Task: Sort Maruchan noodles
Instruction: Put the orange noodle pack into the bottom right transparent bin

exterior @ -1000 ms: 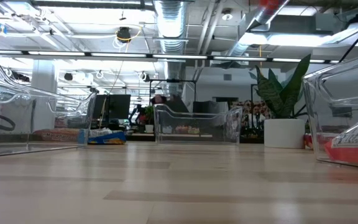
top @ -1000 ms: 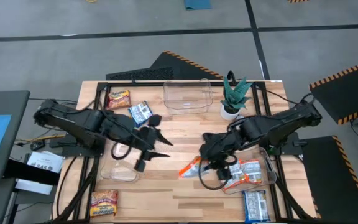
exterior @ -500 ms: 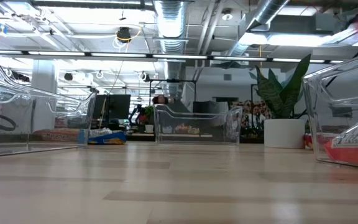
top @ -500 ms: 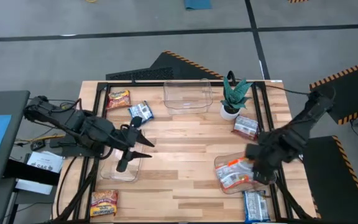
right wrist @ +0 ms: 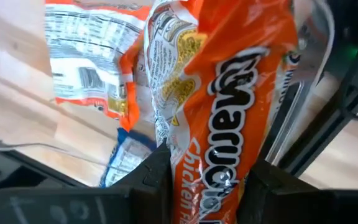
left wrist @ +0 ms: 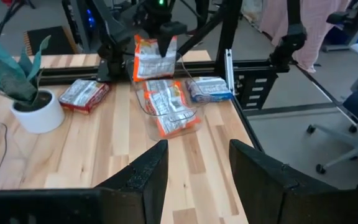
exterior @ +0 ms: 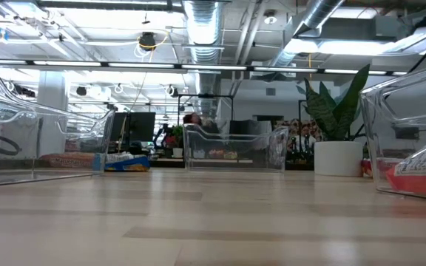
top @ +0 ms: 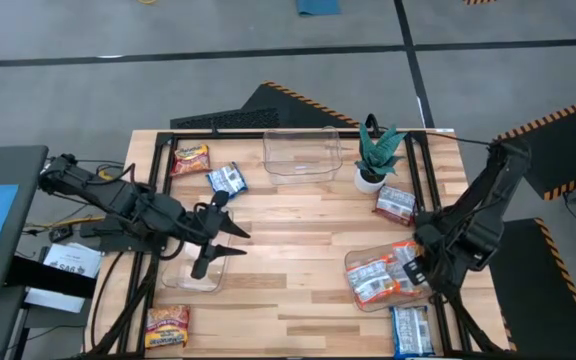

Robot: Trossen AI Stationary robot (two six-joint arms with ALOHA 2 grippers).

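My right gripper (top: pixel 420 270) is shut on an orange-and-white Maruchan packet (right wrist: pixel 229 93) and hangs over the clear bin (top: pixel 360 300) at the table's near right. That bin has orange-and-white packets (top: pixel 373 280) lying in it. My left gripper (top: pixel 218 238) is open above another clear bin (top: pixel 183 280) at the near left, touching nothing. Lying flat on the table are a red-yellow packet (top: pixel 190 158), a blue packet (top: pixel 226 180), a packet (top: pixel 396 203) near the plant, a blue one (top: pixel 410 330) and a red-yellow one (top: pixel 166 325). My right gripper pinches the orange packet between its two fingers (right wrist: pixel 157 171) at one end (right wrist: pixel 207 186). The left wrist view shows the fingers coming from above, pointing down. The packet (left wrist: pixel 151 59) hangs below them, lifted clear, over the bin (left wrist: pixel 188 121).
A third clear bin (top: pixel 301 155) stands at the far edge with a small potted plant (top: pixel 376 155) to its right. The black table frame (top: pixel 443 200) runs along the right edge beside my right arm. Bare wood lies in the table's middle (top: pixel 298 230).
My right gripper has lifted the orange packet off the table's middle and carried it toward the right edge, over the near-right bin. My left gripper has drawn back toward the left edge and now hangs over the near-left bin.
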